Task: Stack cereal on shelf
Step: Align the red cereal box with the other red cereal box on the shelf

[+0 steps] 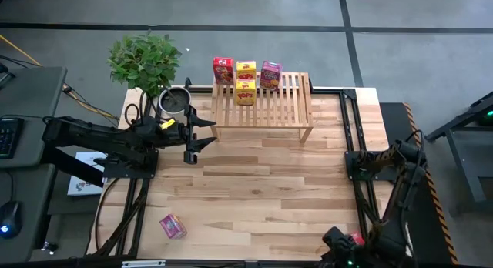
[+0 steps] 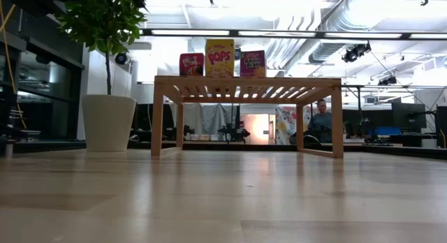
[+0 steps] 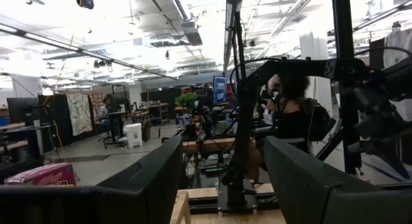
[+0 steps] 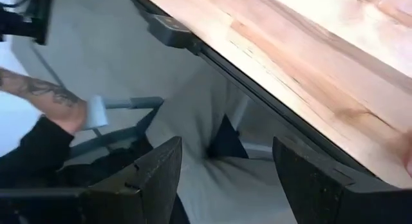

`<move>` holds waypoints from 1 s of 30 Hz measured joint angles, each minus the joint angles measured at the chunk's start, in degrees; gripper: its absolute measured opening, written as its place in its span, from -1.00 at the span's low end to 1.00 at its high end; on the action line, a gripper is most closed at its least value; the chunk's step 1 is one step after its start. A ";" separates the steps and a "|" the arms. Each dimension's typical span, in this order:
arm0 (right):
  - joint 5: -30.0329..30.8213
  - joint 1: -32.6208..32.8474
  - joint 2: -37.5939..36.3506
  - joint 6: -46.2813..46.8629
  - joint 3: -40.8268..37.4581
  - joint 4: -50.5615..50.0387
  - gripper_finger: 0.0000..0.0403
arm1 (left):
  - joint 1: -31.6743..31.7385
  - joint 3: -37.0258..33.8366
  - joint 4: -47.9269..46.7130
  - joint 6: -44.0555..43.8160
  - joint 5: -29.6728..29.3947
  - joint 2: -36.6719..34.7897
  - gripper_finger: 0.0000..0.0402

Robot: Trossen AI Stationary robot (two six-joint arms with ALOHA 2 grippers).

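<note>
The shelf (image 1: 266, 105) stands at the table's far middle. Along its far edge stand a red cereal box (image 1: 223, 69), a yellow one (image 1: 246, 67) and a pink one (image 1: 270, 74), each on its bottom. A second yellow box (image 1: 245, 92) stands just in front of the first. Another pink box (image 1: 172, 226) lies on the tabletop near the front left corner. My left gripper (image 1: 192, 139) hangs open left of the shelf, above the table. My right gripper (image 4: 225, 179) is open past the table's front right edge, with nothing between its fingers.
A plant (image 1: 146, 60) in a light round pot (image 1: 174, 102) sits at the far left beside the shelf. A person's forearm (image 4: 38, 102) shows beyond the table's edge (image 4: 212, 53) in the right wrist view. Bare tabletop (image 1: 262, 183) lies in front of the shelf.
</note>
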 joint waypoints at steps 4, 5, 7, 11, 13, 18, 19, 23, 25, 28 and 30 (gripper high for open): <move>-9.40 -2.77 0.05 2.49 0.00 -0.58 0.17 | 0.00 0.00 0.00 2.58 0.01 -0.02 0.03; -11.64 -3.42 0.05 3.30 0.00 -0.60 0.17 | 0.00 0.00 0.02 3.06 0.00 -0.01 0.03; -14.62 -4.54 0.08 5.51 0.00 -0.31 0.17 | 0.00 0.00 0.02 3.94 0.00 0.00 0.03; -23.65 -5.97 0.26 10.71 0.00 -0.65 0.17 | 0.00 0.00 0.02 4.31 0.00 -0.01 0.03; -31.38 -6.48 0.49 13.22 0.00 -1.65 0.17 | 0.00 0.00 0.02 4.19 0.00 0.00 0.03; -41.94 -4.96 0.30 22.32 0.00 -4.11 0.17 | 0.00 0.00 0.19 0.88 0.02 0.00 0.03; -42.61 -4.17 0.25 24.88 0.00 -5.28 0.17 | 0.00 0.00 0.33 0.50 0.00 -0.02 0.03; -43.70 -2.00 1.32 26.38 0.02 -9.74 0.17 | 0.02 0.35 0.43 0.69 0.00 -0.16 0.03; -40.81 -1.28 1.83 25.73 -0.02 -12.63 0.17 | 0.02 0.73 0.44 0.76 0.00 -0.17 0.03; -38.55 0.71 2.23 24.45 0.00 -13.35 0.17 | 0.01 0.98 0.43 0.79 0.00 -0.17 0.03; -36.29 2.36 2.66 23.99 0.00 -13.51 0.17 | 0.02 1.01 0.45 0.82 0.00 -0.16 0.03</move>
